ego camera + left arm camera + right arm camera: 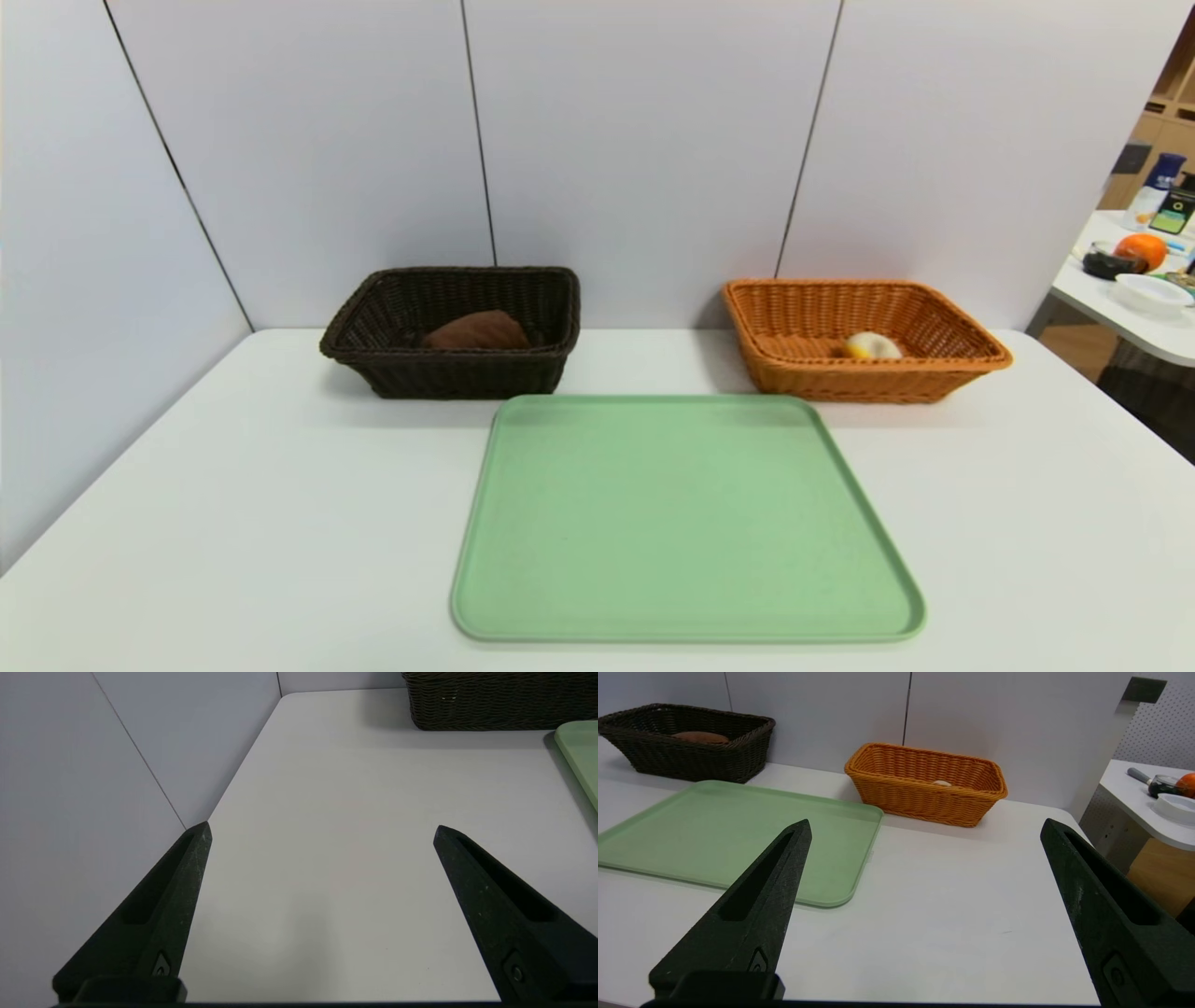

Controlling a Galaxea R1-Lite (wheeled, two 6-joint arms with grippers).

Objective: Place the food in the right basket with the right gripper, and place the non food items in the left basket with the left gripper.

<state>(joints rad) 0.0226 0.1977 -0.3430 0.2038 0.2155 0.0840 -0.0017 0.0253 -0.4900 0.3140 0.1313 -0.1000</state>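
The food point(872, 346), soft and light I'd guess, lies in the right basket point(924, 805), well beyond my wide-open, empty right gripper point(924, 826).

Pen not visible anywhere; brown towel point(476, 331) half hidden behind left basket point(453, 373) wall. Both arms out of head view. Side-table clutter point(1144, 252) cropped, indistinct.

We face pale grey wall panels point(635, 140) split by thin dark seams, closing in a white table point(233, 523). To our right stands a second white table point(1134, 327) before wooden shelving point(1167, 112).
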